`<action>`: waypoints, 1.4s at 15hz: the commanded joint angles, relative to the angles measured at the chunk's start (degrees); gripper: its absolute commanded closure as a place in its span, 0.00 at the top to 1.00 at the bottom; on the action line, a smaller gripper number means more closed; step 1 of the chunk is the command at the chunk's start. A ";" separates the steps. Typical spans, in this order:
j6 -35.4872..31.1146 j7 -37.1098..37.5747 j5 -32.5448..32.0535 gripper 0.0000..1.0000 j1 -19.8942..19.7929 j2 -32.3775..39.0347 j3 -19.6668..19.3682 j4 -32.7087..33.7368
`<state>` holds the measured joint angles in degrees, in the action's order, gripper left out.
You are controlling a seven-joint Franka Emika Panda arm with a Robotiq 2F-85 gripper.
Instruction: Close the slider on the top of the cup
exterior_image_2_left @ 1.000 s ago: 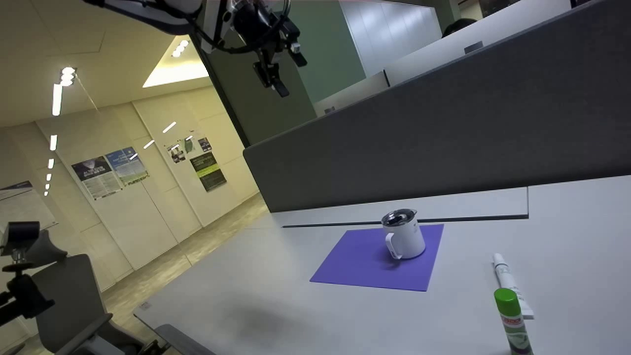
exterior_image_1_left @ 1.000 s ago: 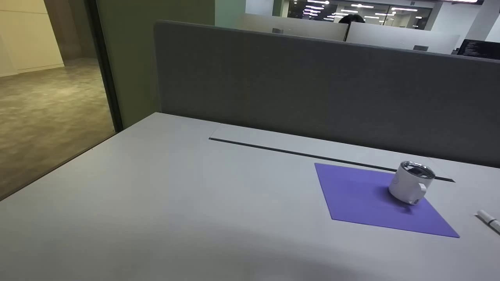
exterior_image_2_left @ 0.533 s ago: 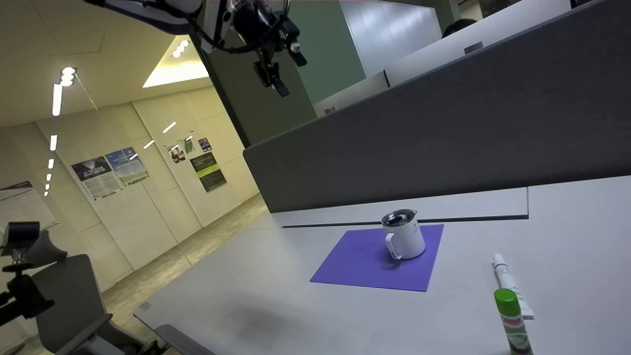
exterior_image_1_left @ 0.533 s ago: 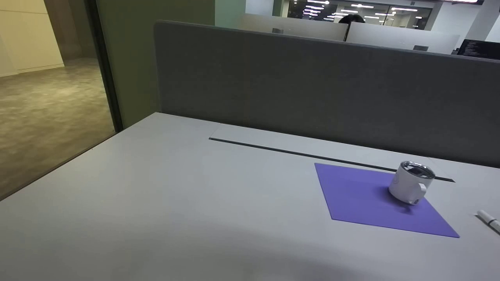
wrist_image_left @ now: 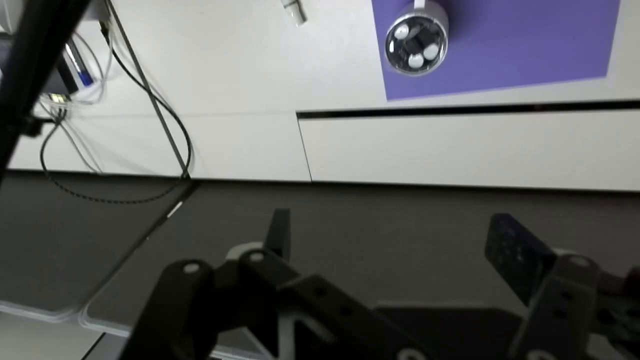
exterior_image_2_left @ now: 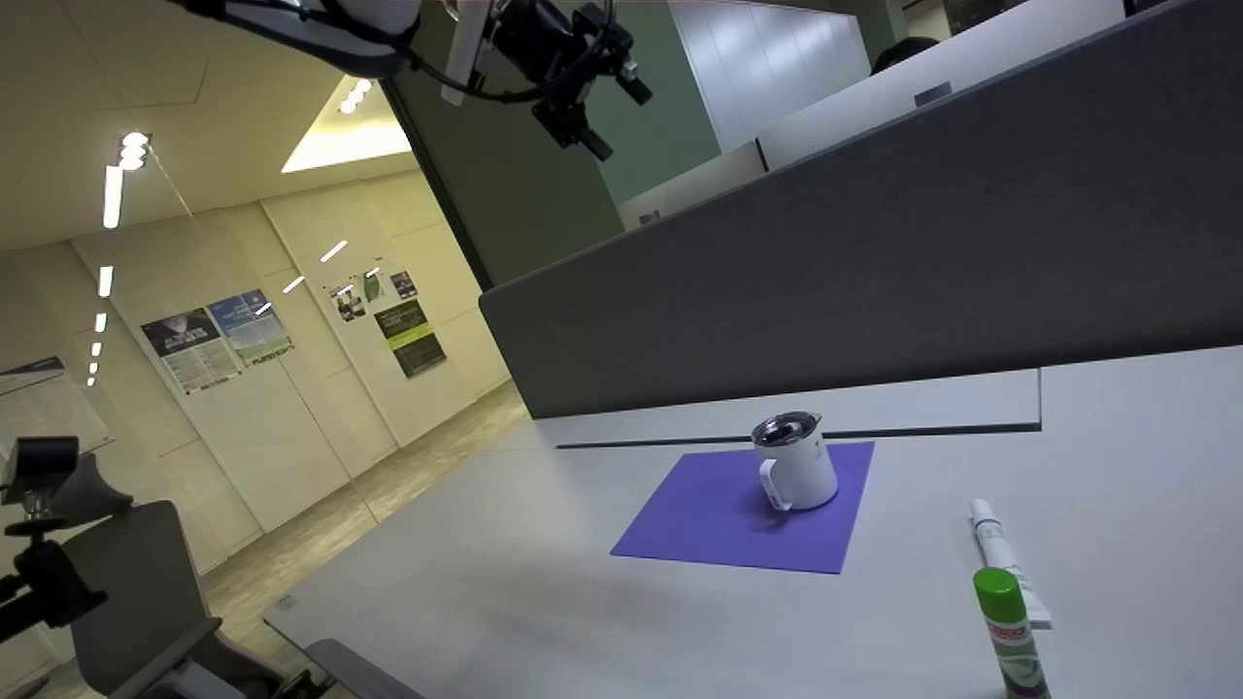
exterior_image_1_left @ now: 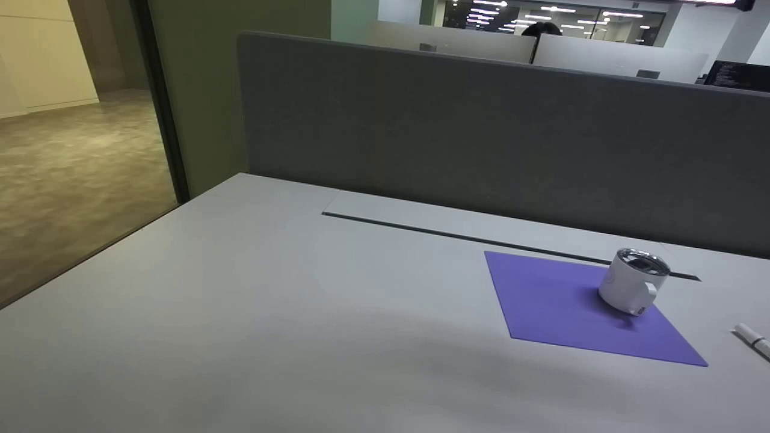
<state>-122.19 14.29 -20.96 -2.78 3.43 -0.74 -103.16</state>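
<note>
The white cup (exterior_image_1_left: pixel 625 290) stands upright on a purple mat (exterior_image_1_left: pixel 553 307), with its handle to the side. It shows in both exterior views (exterior_image_2_left: pixel 806 474). Its dark lid (exterior_image_2_left: pixel 788 428) with a silver rim is on top. In the wrist view the lid (wrist_image_left: pixel 410 59) is seen from above, with a dark slider piece (wrist_image_left: pixel 424 38) on it; whether the slider is open or closed I cannot tell. My gripper (exterior_image_2_left: pixel 616 118) is high above the table, far from the cup. In the wrist view its fingers (wrist_image_left: pixel 390 222) are wide apart with nothing between them.
A grey partition (exterior_image_1_left: pixel 481 144) stands along the table's back edge. A white tube (exterior_image_2_left: pixel 1000 544) and a green-capped bottle (exterior_image_2_left: pixel 1012 631) are right of the mat. Cables (wrist_image_left: pixel 185 135) lie at the left in the wrist view. A chair (exterior_image_2_left: pixel 146 592) stands left of the table.
The arm and gripper have moved to the right and slightly up in an exterior view. The shadow on the table has shifted. The cup and mat have not moved.
</note>
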 commanded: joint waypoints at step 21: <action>-8.46 -16.51 11.24 1.00 -0.74 31.63 -4.03 15.33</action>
<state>-130.84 -2.10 -9.86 -3.61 35.04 -4.64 -87.99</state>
